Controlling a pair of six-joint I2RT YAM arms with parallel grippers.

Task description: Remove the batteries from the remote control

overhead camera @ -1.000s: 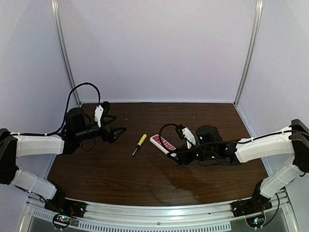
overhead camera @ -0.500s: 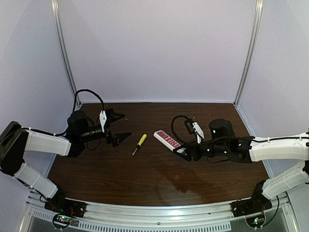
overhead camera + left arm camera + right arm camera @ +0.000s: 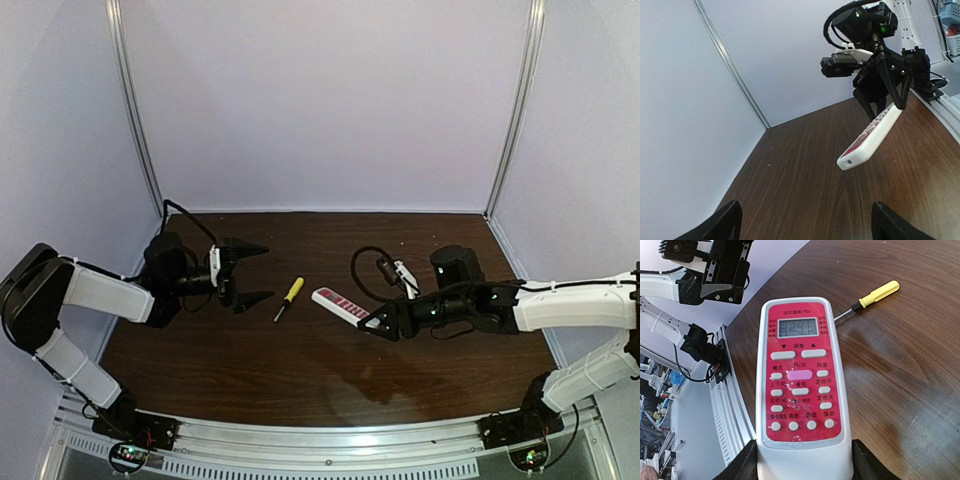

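Observation:
The remote control (image 3: 338, 301) has a red button face with a white rim, and its display end points left. My right gripper (image 3: 380, 322) is shut on its near end and holds it tilted above the table. In the right wrist view the remote (image 3: 799, 375) lies face up between my fingers (image 3: 740, 466). In the left wrist view the remote (image 3: 871, 136) hangs from the right gripper (image 3: 884, 92). My left gripper (image 3: 264, 271) is open and empty, left of the remote, with its fingertips (image 3: 722, 226) wide apart. The batteries are hidden.
A yellow-handled screwdriver (image 3: 289, 298) lies on the brown table between the two grippers, also seen in the right wrist view (image 3: 874, 294). Metal corner posts (image 3: 135, 110) and pale walls enclose the table. A metal rail (image 3: 330, 445) runs along the near edge.
My left gripper has reached further right and turned toward the remote. My right gripper has shifted slightly with the remote still in its grip. The screwdriver has not moved.

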